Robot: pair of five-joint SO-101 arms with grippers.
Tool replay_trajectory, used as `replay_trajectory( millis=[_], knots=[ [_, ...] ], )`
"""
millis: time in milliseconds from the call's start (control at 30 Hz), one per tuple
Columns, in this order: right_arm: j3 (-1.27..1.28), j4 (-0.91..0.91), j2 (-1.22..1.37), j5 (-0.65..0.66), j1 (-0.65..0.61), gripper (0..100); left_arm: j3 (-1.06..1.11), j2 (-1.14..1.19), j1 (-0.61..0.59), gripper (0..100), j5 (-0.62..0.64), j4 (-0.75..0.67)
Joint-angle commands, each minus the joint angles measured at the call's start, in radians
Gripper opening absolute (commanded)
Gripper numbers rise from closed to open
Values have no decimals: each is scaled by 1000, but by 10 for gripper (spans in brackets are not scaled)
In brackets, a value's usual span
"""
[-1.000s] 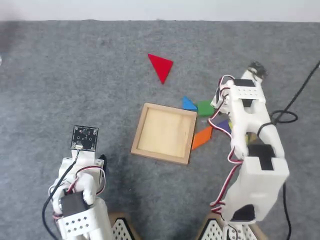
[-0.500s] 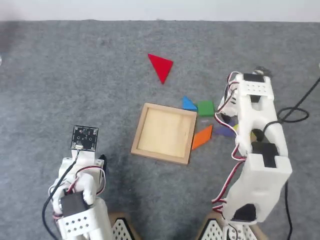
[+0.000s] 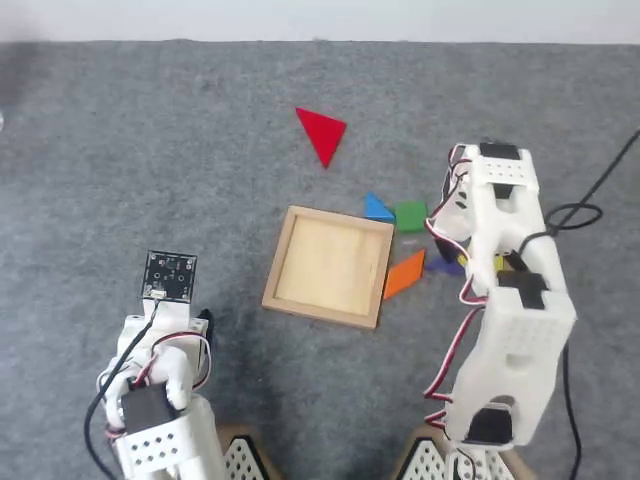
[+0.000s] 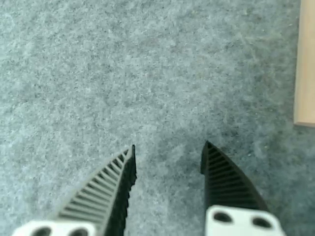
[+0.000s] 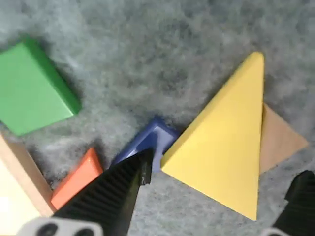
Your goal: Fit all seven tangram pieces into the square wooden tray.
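The square wooden tray lies empty mid-table, its corner also in the right wrist view. My right gripper is open, low over a yellow triangle, one finger on each side. Around the triangle lie a tan piece, a blue-purple piece, an orange piece and a green square. From above I see the green square, a blue triangle, the orange piece and a red triangle farther back. My left gripper is open over bare carpet.
Grey carpet covers the table. The right arm hides part of the cluster of pieces right of the tray. The left arm sits at the near left, with the tray's edge off to one side of it.
The right arm's wrist moved away from the tray's side and farther back over the cluster, then slightly back toward it. The blue-purple piece shifted slightly toward the front, and the left arm stayed put.
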Motion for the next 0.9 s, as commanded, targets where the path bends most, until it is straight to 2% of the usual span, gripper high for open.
replay_trajectory(
  millis=[0, 167, 467, 567, 700, 867],
  knots=[
    [-104, 51, 111, 29, 16, 383, -12, -18, 3, 209, 8, 2],
    [-167, 53, 159, 66, 18, 247, -12, -18, 3, 209, 8, 2],
    [-172, 51, 162, 71, 13, 173, -12, -18, 3, 209, 8, 2],
    [-172, 28, 162, 77, 10, 122, -12, -18, 3, 209, 8, 2],
    [-173, 25, 157, 144, 8, 59, -12, -18, 3, 209, 8, 2],
    [-173, 39, 113, 157, 13, 53, -12, -18, 3, 209, 8, 2]
  ],
)
